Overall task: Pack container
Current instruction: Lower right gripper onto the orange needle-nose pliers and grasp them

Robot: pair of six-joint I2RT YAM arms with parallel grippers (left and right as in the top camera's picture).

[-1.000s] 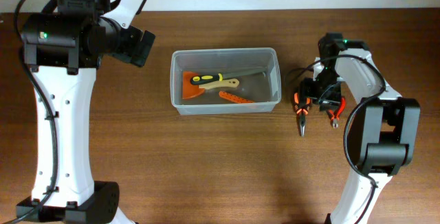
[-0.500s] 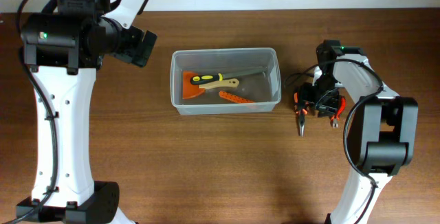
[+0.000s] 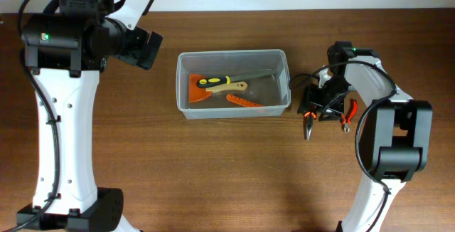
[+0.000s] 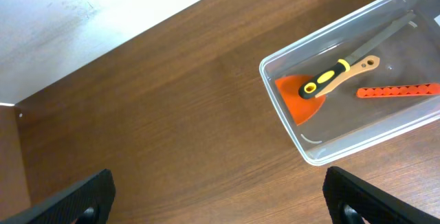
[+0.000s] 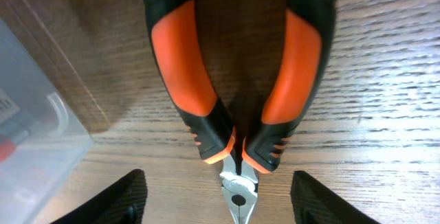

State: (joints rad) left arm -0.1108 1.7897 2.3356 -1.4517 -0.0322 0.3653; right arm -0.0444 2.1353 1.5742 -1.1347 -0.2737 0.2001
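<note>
The clear plastic container [image 3: 284, 82] stands at the table's middle and holds an orange scraper [image 3: 201, 88] with a wood handle, a grey file and an orange strip. It also shows in the left wrist view [image 4: 275, 93]. Orange-and-black pliers [image 3: 307, 124] lie on the table just right of it. My right gripper [image 3: 316, 107] is low over them. In the right wrist view the open fingers [image 5: 230, 200] straddle the pliers' [image 5: 175, 66] steel nose without gripping it. My left gripper [image 3: 146, 47] is open and empty, high and to the left of the container [image 4: 216, 207].
A second small orange-handled tool [image 3: 346, 114] lies right of the pliers, by the right arm. The container's corner [image 5: 34, 135] is close on the left in the right wrist view. A white wall runs along the table's far edge.
My right gripper has shifted a little left, toward the container, over the pliers. The second orange-handled tool now shows more. The left arm has not moved.
</note>
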